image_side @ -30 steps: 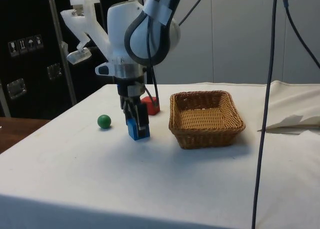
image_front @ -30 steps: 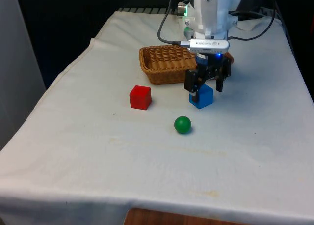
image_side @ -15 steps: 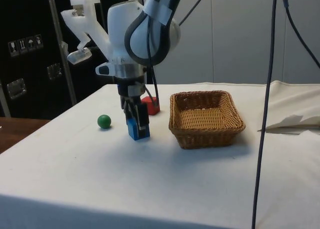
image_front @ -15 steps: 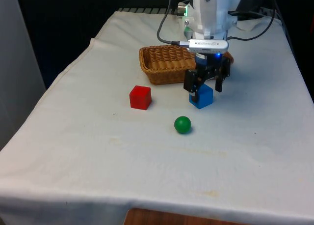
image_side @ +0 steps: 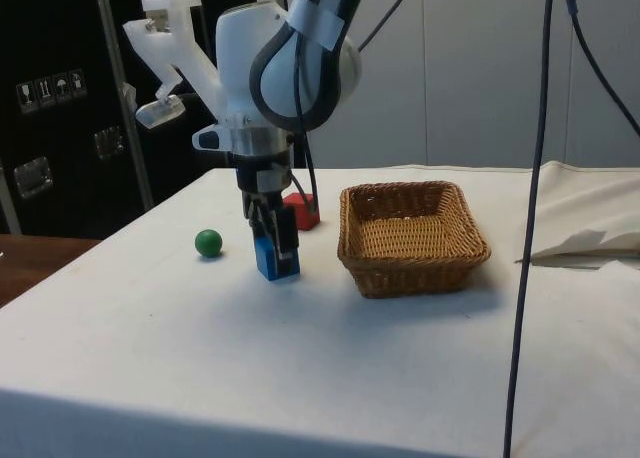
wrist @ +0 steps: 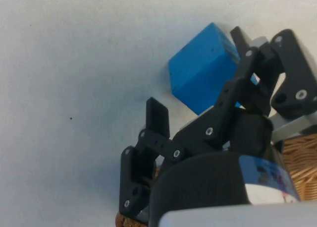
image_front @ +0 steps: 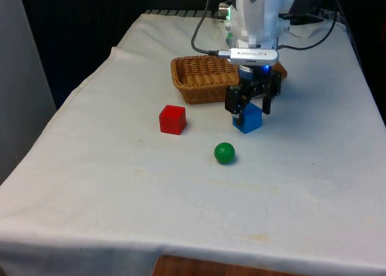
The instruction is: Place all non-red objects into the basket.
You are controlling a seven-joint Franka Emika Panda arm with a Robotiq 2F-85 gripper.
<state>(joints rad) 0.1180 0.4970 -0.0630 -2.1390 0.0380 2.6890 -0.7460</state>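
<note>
One woven wicker basket (image_front: 205, 77), one red cube (image_front: 172, 119), one blue cube (image_front: 248, 119) and one green ball (image_front: 224, 153) sat mid-table. The gripper (image_front: 249, 105) stood over the blue cube, fingers (wrist: 157, 118) spread apart, gripping nothing

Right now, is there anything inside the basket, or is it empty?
Empty. The side view shows the basket with a bare woven bottom. The blue cube, green ball and red cube sit on the cloth outside it.

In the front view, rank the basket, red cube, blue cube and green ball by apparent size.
1. basket, clearly largest.
2. red cube and blue cube: look alike; the gripper partly covers the blue one.
3. green ball, smallest.
</note>
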